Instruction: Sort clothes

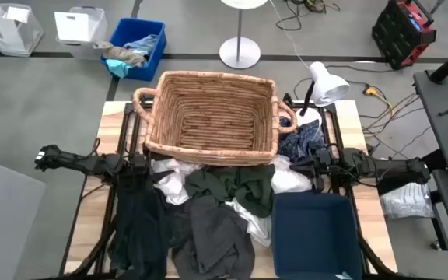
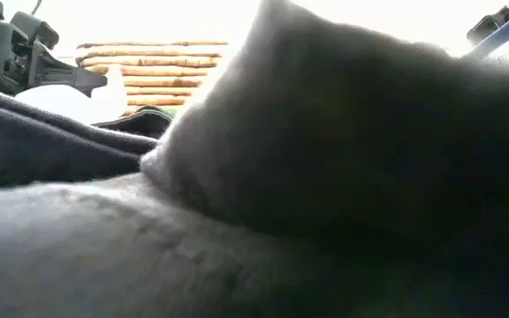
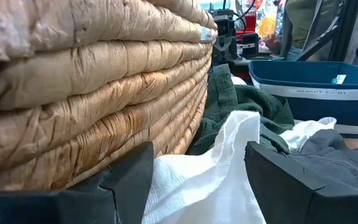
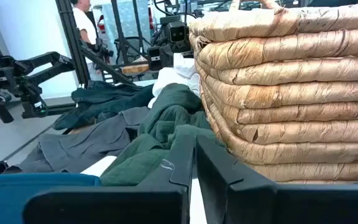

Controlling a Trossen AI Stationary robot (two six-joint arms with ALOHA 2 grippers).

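The clothes (image 1: 208,210) lie heaped on the wooden surface (image 1: 368,210) just in front of the big woven basket (image 1: 212,117), spreading away from its front wall. A dark green garment (image 1: 236,187) sits in the middle of the heap right against the basket, with a white garment (image 3: 213,168) beside it, a dark grey garment (image 1: 216,237) farther from the basket, and a black garment (image 1: 138,229) off toward the basket's left corner. A navy plaid garment (image 1: 303,140) is bunched at the basket's right side, near its handle. A dark blue bin (image 1: 316,233) stands beyond the heap from the basket's right front corner. The left pincer (image 3: 194,177) is low at the basket's left front corner, its fingers apart with the white garment lying between them, not clamped on it. The right pincer (image 4: 194,165) is low at the basket's right front corner, fingers together and holding nothing, with the dark green garment just ahead of it. In the low view dark grey cloth fills nearly everything.
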